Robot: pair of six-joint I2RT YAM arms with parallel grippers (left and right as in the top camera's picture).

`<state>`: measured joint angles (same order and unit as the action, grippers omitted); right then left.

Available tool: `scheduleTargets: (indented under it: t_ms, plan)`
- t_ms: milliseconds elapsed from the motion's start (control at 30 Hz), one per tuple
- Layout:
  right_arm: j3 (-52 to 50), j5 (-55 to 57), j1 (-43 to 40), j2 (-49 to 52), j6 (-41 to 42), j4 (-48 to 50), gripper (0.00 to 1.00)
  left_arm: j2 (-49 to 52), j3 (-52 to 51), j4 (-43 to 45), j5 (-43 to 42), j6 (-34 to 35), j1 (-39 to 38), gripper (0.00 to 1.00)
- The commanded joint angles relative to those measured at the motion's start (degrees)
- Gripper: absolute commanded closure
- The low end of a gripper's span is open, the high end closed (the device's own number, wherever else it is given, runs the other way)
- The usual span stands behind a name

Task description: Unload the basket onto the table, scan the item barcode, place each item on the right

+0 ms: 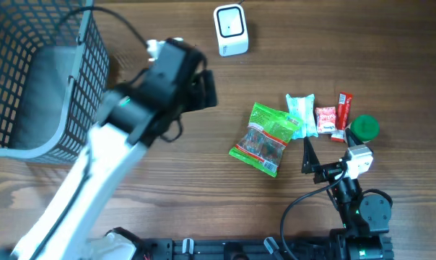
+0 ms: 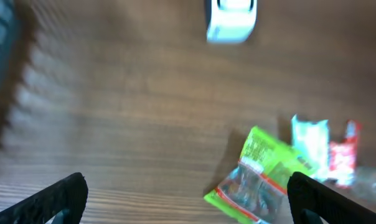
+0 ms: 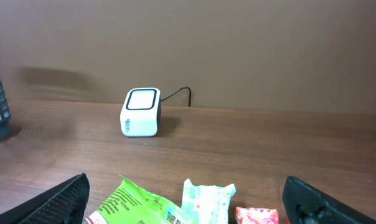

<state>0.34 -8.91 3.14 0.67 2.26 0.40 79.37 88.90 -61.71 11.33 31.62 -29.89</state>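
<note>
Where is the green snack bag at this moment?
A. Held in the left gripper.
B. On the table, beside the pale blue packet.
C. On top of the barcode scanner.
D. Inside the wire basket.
B: the green snack bag lies on the wooden table right next to the pale blue packet, with nothing gripping it.
</note>
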Motion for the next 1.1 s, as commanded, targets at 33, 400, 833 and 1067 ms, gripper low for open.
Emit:
scheduleTargets:
  t_ms: [33,400,833,1067]
  plan:
    - [0.0,0.8,0.3,-0.5,-0.8,0.2,0.00,-22.4,0.2,-0.5,-1.4,-1.1,14.4,0.00]
    - [0.0,0.8,0.3,-0.5,-0.7,0.2,0.00,-64.2,-7.3,-19.0,-1.8,-1.1,31.8,0.00]
    - [0.0,0.8,0.3,-0.5,-0.8,0.2,0.00,-79.2,-65.8,71.8,-16.9,-1.1,35.1,0.00]
    - [0.0,0.8,0.3,-0.5,-0.8,0.2,0.00,-79.2,-83.1,77.6,-16.7,-1.1,35.1,0.00]
